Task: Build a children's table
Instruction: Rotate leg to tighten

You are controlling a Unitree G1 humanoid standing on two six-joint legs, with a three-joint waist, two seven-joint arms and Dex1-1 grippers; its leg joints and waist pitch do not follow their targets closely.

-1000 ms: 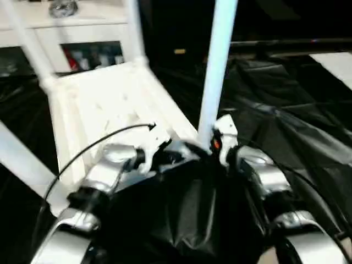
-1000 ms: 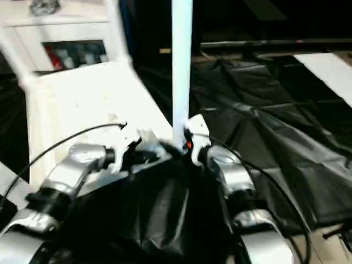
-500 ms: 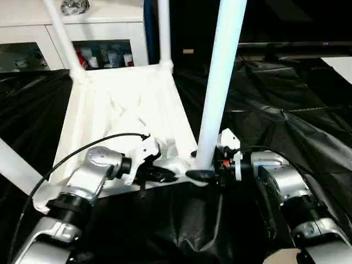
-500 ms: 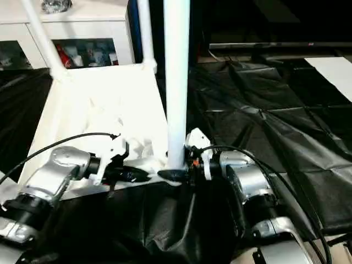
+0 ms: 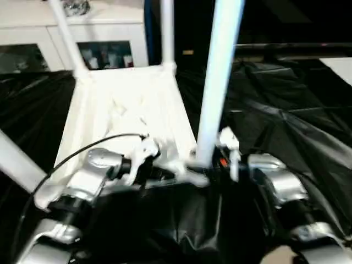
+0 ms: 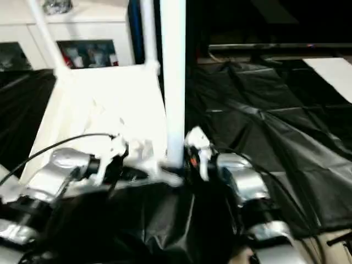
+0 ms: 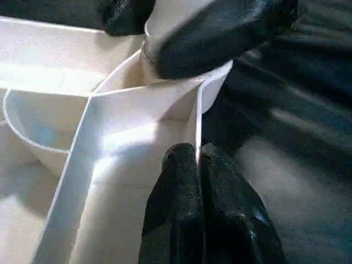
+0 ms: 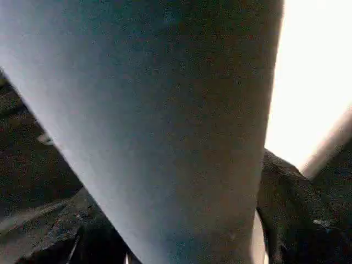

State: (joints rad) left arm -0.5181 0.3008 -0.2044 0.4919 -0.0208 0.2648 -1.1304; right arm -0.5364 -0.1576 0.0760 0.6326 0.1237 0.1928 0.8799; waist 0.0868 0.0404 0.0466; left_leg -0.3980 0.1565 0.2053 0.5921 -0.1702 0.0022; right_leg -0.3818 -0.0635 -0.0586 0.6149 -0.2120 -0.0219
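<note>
The near leg (image 5: 215,88) stands slightly straighter in its corner socket (image 7: 165,93) than half a second ago, so it seems seated. The right gripper (image 5: 206,165) has its jaws clamped round the leg's base, and the left gripper (image 7: 199,181) pinches the tabletop (image 5: 126,104) rim with jaws nearly closed.

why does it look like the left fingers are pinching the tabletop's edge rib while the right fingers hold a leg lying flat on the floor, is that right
Not quite. The leg isn't lying flat: the left eye view shows it standing upright in the tabletop's near corner socket, with the right fingers around its base. The left fingers do pinch the edge rib.
</note>
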